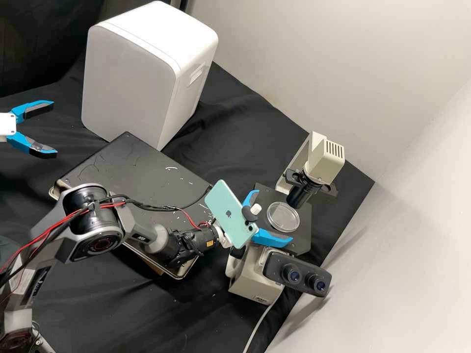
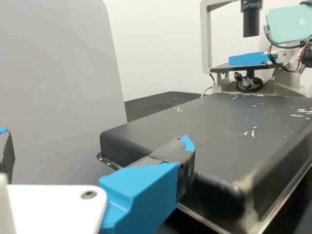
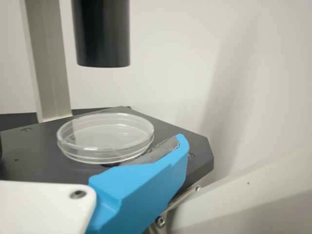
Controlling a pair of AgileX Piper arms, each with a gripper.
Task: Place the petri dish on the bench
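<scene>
Our right gripper [image 1: 271,216] has its fingers spread apart, the dish [image 3: 105,135] lying just ahead of them on the microscope stage [image 3: 34,158], and we judge that closing off-centre could skid the light, slick dish over the stage's edge

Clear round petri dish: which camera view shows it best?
The right wrist view: the clear round petri dish is close, side-on, resting on the dark microscope stage. The high view shows the dish smaller, from above. In the left wrist view it is too small to tell.
</scene>
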